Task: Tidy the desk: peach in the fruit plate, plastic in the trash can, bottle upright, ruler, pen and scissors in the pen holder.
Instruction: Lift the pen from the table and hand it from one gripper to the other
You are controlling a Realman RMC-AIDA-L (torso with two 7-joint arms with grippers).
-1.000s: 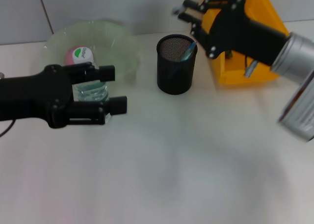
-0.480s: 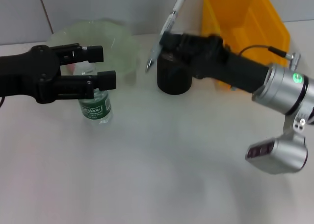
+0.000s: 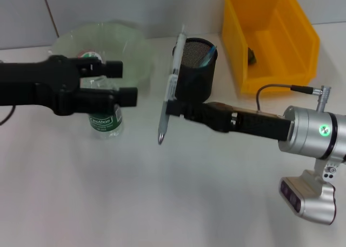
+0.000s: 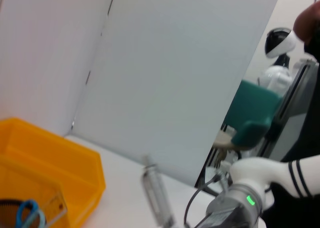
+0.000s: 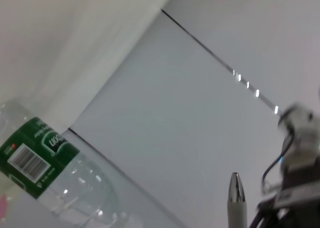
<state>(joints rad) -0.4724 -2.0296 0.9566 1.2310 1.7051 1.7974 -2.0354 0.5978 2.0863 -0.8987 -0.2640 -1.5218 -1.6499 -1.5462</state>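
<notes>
Right gripper (image 3: 172, 107), mid-surface, nearest of the working parts: jaws closed on the pen (image 3: 169, 90), gripped around its middle and held nearly upright, tip down above bare surface (image 3: 162, 204), cap end rising level with the rim of the pen holder (image 3: 194, 69); judged to be held out in this attitude so the left gripper can take it, which it has not yet done. Left gripper (image 3: 121, 82), toward the left edge: jaws open and empty above the bottle (image 3: 104, 117), which stands upright with its green label facing front. Pen holder, just beyond the right gripper, toward the far edge: black mesh, holding the scissors (image 3: 208, 56), whose blue part shows above the rim, and in the left wrist view also the ruler (image 4: 54, 205) beside the blue handles. Fruit plate (image 3: 135, 49), far left corner, directly behind the bottle: a glimpse of pink inside, mostly hidden by the left arm, judged to be the peach. Trash can (image 3: 270, 36), far right corner: yellow, with a small dark wad, likely the plastic (image 3: 252, 55), lying inside.
</notes>
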